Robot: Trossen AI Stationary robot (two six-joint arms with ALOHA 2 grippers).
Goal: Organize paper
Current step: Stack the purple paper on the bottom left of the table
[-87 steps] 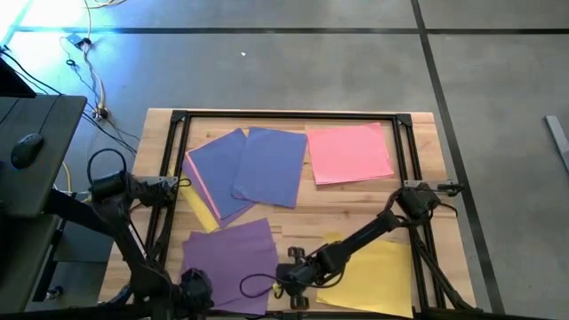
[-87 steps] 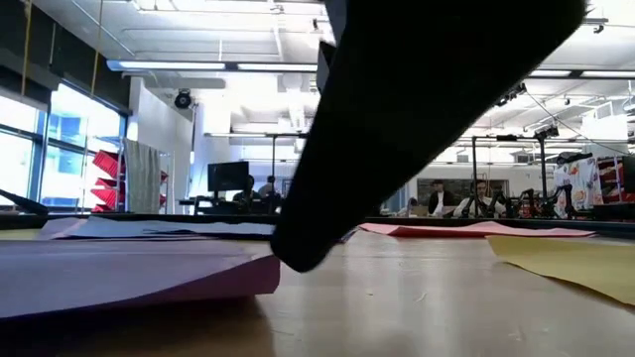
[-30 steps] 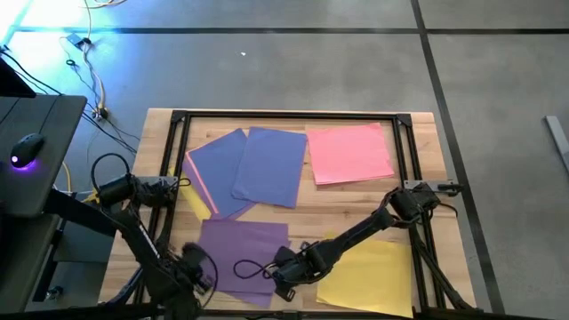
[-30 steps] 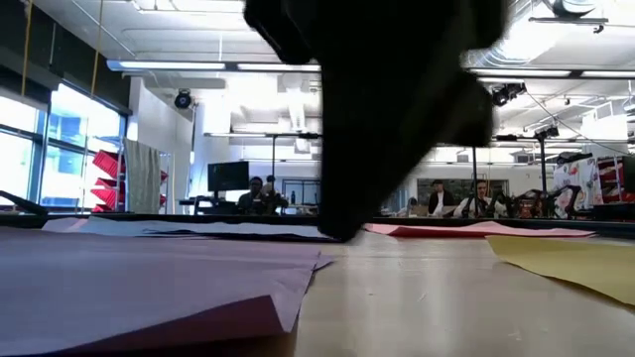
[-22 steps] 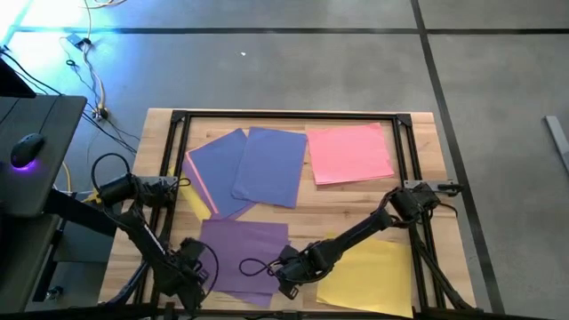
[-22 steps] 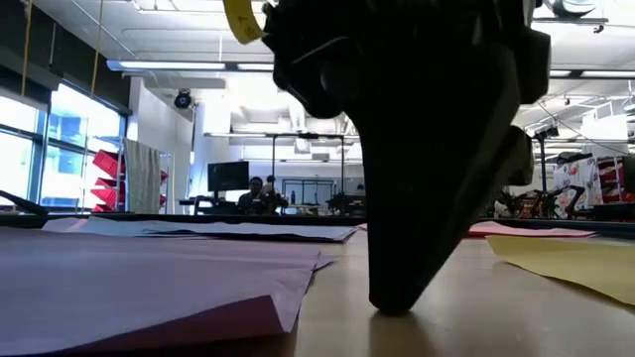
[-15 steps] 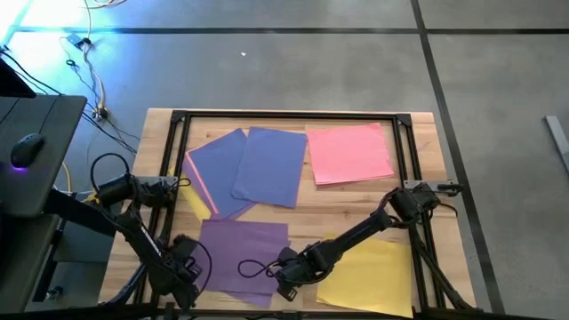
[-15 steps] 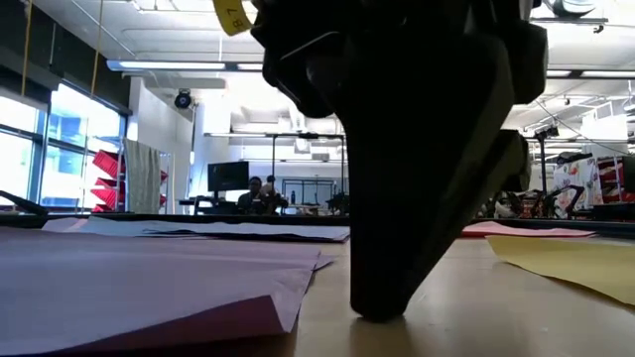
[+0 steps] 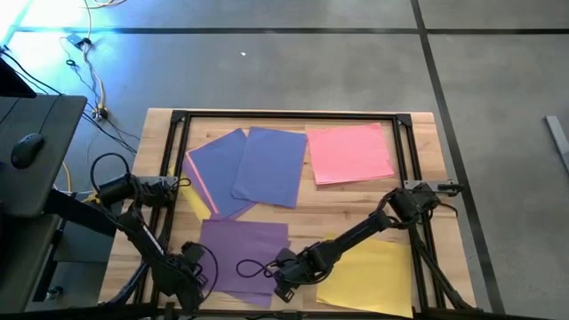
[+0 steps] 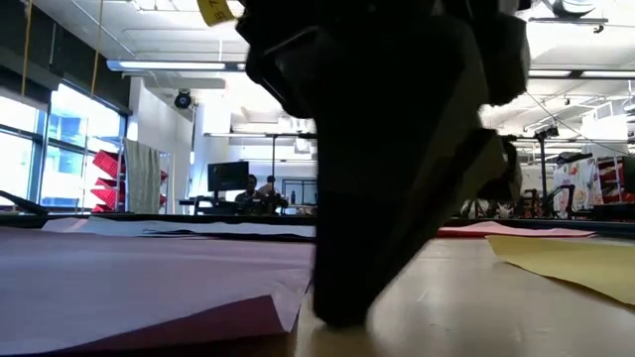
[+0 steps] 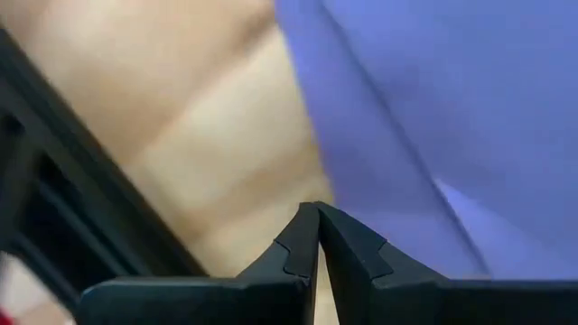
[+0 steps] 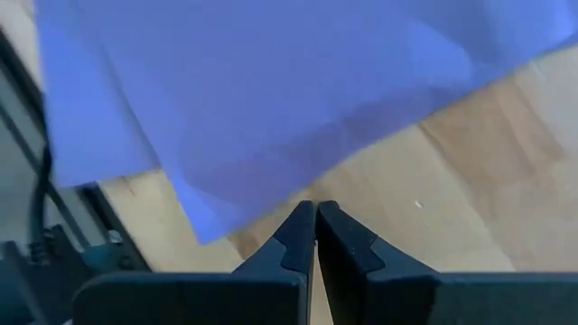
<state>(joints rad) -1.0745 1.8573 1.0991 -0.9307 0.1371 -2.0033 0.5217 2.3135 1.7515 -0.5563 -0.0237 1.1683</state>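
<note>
Purple sheets (image 9: 240, 253) lie flat at the table's near left, slightly fanned. Overlapping blue sheets (image 9: 258, 167) lie at the far left over a yellow and pink strip (image 9: 197, 206). Pink sheets (image 9: 349, 153) lie at the far right and yellow sheets (image 9: 373, 276) at the near right. My left gripper (image 11: 316, 209) is shut and points down over bare wood beside the purple sheets' left edge (image 11: 312, 108). My right gripper (image 12: 315, 206) is shut, slanting down at the purple sheets' right edge (image 12: 271, 212). It also shows in the low view (image 10: 342, 315). My left gripper hangs close over the wood beside the purple sheets; I cannot tell whether it touches wood or paper. My right gripper sets its shut fingertips (image 10: 337, 319) on the bare wood just off the purple sheets' near right corner (image 10: 288, 309), slanting down from the right. Whether it touches the paper I cannot tell.
A black frame (image 9: 289, 116) runs around the work area. A cable loop (image 9: 249, 267) from the right arm hangs over the purple sheets. Bare wood (image 9: 347, 200) runs between the far and near sheets. People sit far off in the room (image 10: 248, 193).
My left gripper has sunk toward the table at the purple sheets' left edge and tipped to point straight down. My right gripper's tip has barely moved. The purple sheets have shifted slightly right; the other sheets have kept still.
</note>
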